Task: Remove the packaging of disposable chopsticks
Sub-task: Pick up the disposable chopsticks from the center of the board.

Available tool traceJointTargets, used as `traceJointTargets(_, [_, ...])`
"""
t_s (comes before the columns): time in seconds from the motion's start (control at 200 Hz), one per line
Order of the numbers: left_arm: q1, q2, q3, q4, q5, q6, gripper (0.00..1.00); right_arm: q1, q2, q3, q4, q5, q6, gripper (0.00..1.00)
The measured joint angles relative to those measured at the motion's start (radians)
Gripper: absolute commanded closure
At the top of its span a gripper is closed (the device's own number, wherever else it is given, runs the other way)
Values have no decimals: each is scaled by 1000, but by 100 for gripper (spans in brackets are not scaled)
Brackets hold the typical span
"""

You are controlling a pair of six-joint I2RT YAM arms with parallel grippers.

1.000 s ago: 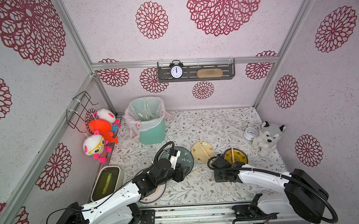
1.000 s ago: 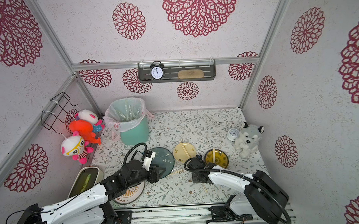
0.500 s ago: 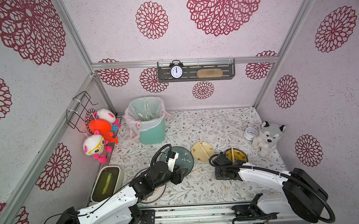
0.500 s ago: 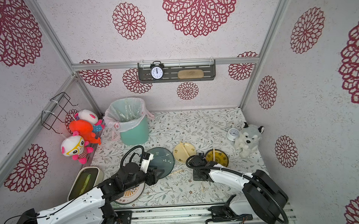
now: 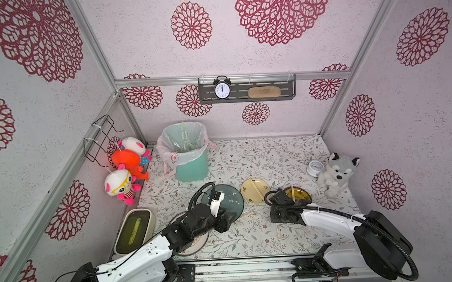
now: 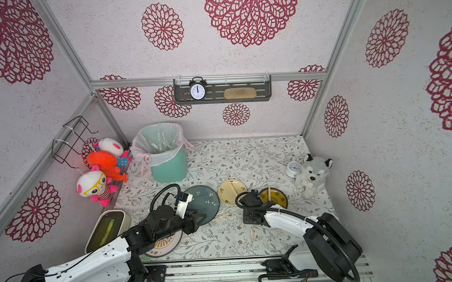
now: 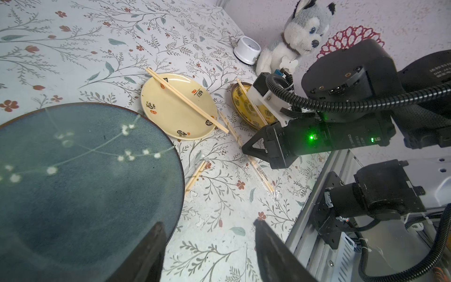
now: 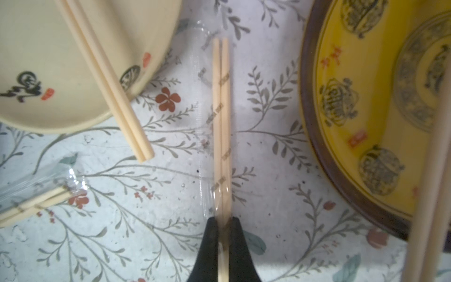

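Note:
A pair of disposable chopsticks (image 8: 221,117), still in its clear packaging (image 8: 204,73), lies on the table between the cream plate (image 8: 48,61) and the yellow plate (image 8: 353,109). My right gripper (image 8: 223,219) is shut on this wrapped pair at table level; it is also seen in the left wrist view (image 7: 244,146) and in a top view (image 5: 279,218). A second wrapped pair (image 7: 195,175) lies beside the dark teal plate (image 7: 73,183). Bare chopsticks (image 7: 185,100) rest on the cream plate. My left gripper (image 7: 210,227) hangs open and empty over the teal plate's rim.
A green bin (image 5: 190,159) with a pink-white liner stands at the back left. A husky plush (image 5: 336,173) and small white clock (image 5: 314,168) sit at the right. A white container (image 5: 134,229) and a patterned plate (image 5: 195,246) lie under the left arm.
The right gripper's jaws have closed onto the wrapped pair between the two small plates. The left arm has shifted only slightly and stays open.

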Motion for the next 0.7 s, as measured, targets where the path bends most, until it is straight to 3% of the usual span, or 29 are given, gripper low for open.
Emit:
traceJointTargets(0.235, [0, 15, -28, 90, 15, -8, 39, -3, -82, -42, -19, 1, -8, 100])
traceJointTargets(0.475, [0, 115, -27, 159, 34, -9, 40, -12, -119, -49, -45, -2, -35, 100])
traceJointTargets(0.701, [-15, 170, 3, 199, 45, -8, 39, -13, -276, -90, -28, -5, -71, 100])
